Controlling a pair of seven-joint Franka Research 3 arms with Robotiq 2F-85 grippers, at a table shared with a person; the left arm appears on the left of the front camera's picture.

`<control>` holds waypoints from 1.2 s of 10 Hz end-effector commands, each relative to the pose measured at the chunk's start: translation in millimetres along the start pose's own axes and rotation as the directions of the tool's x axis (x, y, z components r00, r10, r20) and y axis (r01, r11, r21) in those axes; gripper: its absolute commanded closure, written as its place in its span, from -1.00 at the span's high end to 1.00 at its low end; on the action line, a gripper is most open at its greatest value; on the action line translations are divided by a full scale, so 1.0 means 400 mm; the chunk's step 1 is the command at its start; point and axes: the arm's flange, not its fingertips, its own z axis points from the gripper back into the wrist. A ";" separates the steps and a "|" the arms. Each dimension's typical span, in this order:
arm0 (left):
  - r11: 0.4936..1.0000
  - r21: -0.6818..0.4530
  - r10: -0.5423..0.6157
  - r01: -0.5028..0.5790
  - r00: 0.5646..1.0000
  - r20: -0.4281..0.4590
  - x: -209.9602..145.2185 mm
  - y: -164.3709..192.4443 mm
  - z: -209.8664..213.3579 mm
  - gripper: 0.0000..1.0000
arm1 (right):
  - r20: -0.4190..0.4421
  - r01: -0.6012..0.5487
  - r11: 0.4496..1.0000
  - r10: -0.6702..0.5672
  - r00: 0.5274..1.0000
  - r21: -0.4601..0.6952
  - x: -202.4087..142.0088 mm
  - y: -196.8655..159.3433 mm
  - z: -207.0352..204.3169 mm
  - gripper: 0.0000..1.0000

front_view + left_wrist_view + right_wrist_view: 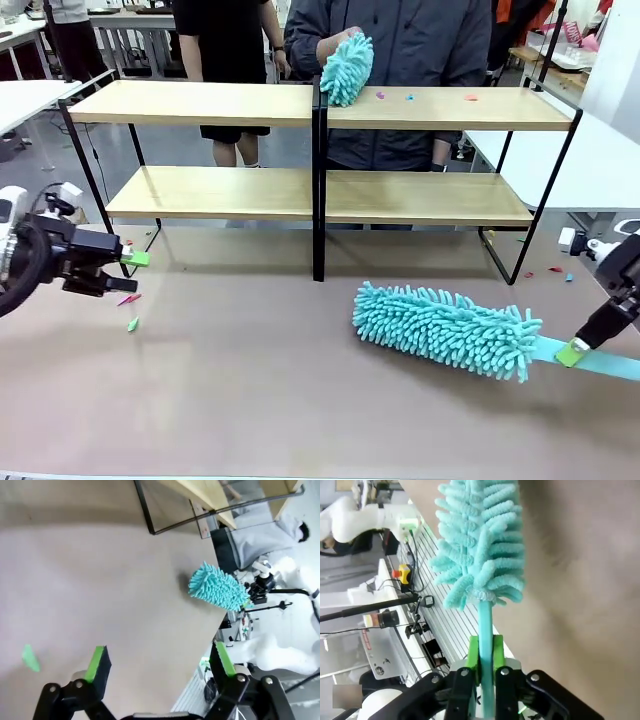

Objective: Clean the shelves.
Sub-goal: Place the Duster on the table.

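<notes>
Low at the table's edge, right claw (486, 652) clamps the duster handle (485, 625) (left claw (160, 662) gapes, empty).

Bright even light, soft shadows, wide-angle warping

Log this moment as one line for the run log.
right gripper: shut on duster handle, head on table | left gripper: open, empty | person: second duster on shelves top | scraps remain
</notes>
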 end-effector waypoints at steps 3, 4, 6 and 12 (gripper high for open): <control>1.000 -0.005 -0.001 0.001 1.000 0.007 0.008 -0.016 0.035 1.00 | 0.026 -0.005 0.999 0.004 1.000 0.041 0.024 -0.004 0.010 -0.74; 1.000 -0.005 -0.001 0.001 1.000 0.007 0.008 -0.016 0.035 1.00 | 0.036 0.004 1.000 -0.005 0.999 0.020 0.021 -0.010 0.015 0.42; 1.000 -0.005 -0.001 0.001 1.000 0.007 0.008 -0.016 0.035 1.00 | 0.171 0.063 0.988 -0.038 0.985 -0.143 0.000 -0.022 0.084 1.00; 1.000 -0.005 -0.001 0.001 1.000 0.007 0.008 -0.016 0.035 1.00 | 0.641 0.169 0.960 0.015 0.767 -0.225 -0.114 0.094 0.305 1.00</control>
